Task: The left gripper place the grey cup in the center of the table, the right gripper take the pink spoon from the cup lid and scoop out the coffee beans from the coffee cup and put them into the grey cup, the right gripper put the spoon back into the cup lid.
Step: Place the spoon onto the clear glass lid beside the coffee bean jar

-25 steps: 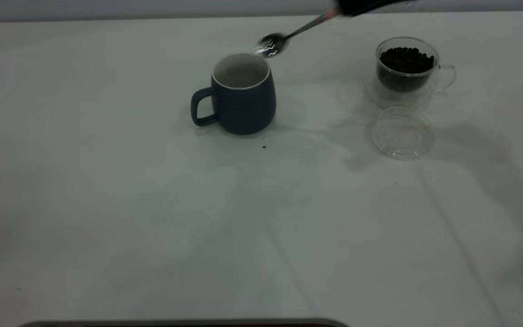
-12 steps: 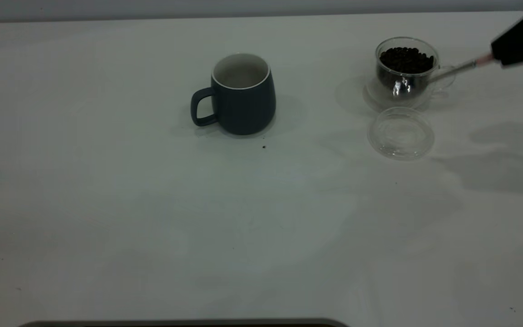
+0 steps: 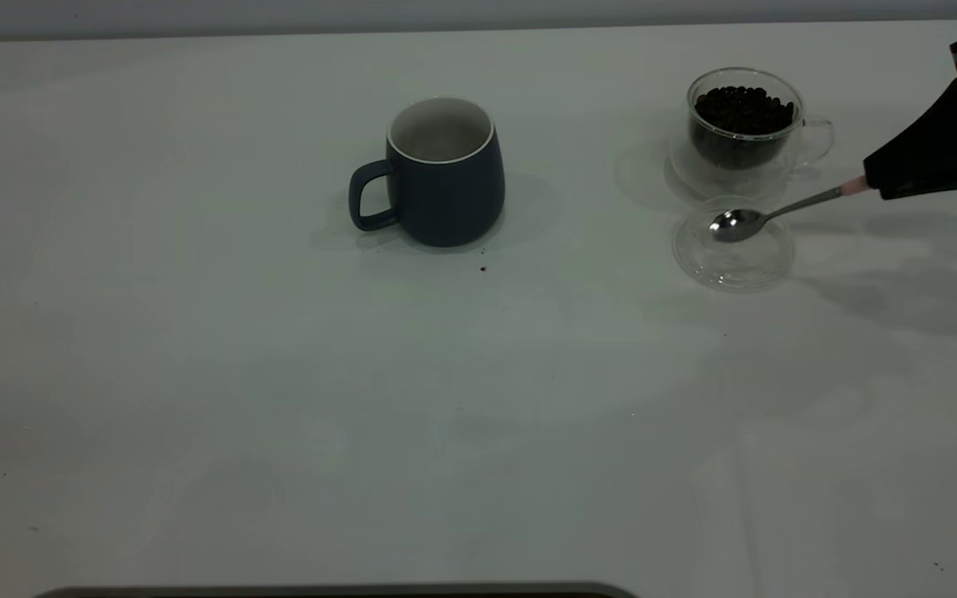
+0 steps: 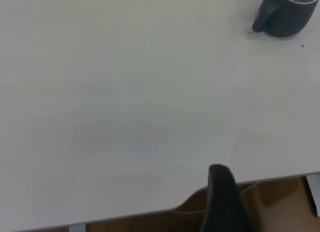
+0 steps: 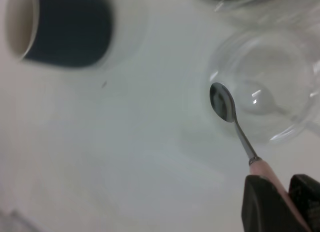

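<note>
Wide white tabletop (image 3: 279, 415) fills the exterior view, and the grey cup (image 3: 442, 173) stands near its middle, handle toward nine o'clock, so that part of the job looks done. Over at three o'clock from it, well apart, sits the glass coffee cup (image 3: 744, 124), full of dark coffee beans (image 3: 744, 106). Just beside it at six o'clock lies the clear cup lid (image 3: 733, 245), flat. In from the three o'clock edge comes the right gripper (image 3: 881, 184), clamped on the pink handle of the spoon (image 3: 765, 218), whose bowl hangs over the lid's twelve o'clock rim. Whether it touches the lid, I cannot tell. The spoon bowl looks empty. A tiny dark speck (image 3: 483, 268) lies by the grey cup's base.

So this reads as the put-back. To do it well: lower gently, settle the bowl inside the rim, release only once it rests, or the light lid may skid.

The left gripper (image 4: 222, 199) is parked off the table edge; it is open.
</note>
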Robot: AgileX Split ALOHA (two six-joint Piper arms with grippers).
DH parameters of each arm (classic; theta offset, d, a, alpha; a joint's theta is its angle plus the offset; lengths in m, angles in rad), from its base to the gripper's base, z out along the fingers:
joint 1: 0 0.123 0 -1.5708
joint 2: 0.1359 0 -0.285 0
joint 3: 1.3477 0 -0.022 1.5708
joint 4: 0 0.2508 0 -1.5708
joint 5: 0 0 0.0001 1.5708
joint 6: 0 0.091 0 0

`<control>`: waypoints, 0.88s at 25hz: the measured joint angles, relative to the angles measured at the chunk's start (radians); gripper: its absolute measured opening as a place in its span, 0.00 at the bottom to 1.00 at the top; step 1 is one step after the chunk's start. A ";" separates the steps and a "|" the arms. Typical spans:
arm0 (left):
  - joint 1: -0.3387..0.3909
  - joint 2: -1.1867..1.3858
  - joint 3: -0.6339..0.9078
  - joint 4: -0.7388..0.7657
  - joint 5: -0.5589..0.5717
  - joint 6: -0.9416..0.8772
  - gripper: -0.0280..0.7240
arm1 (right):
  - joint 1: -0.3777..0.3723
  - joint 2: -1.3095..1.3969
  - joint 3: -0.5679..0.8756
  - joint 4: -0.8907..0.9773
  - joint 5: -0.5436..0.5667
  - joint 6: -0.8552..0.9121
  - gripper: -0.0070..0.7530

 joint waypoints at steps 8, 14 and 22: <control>0.000 0.000 0.000 0.000 0.000 0.000 0.72 | -0.015 0.113 -0.018 0.103 -0.028 -0.022 0.14; 0.000 0.000 0.000 0.000 0.000 0.000 0.72 | -0.015 0.161 -0.024 0.177 -0.005 -0.143 0.14; 0.000 0.000 0.000 0.000 0.000 0.000 0.72 | -0.015 0.195 -0.024 0.182 -0.015 -0.198 0.26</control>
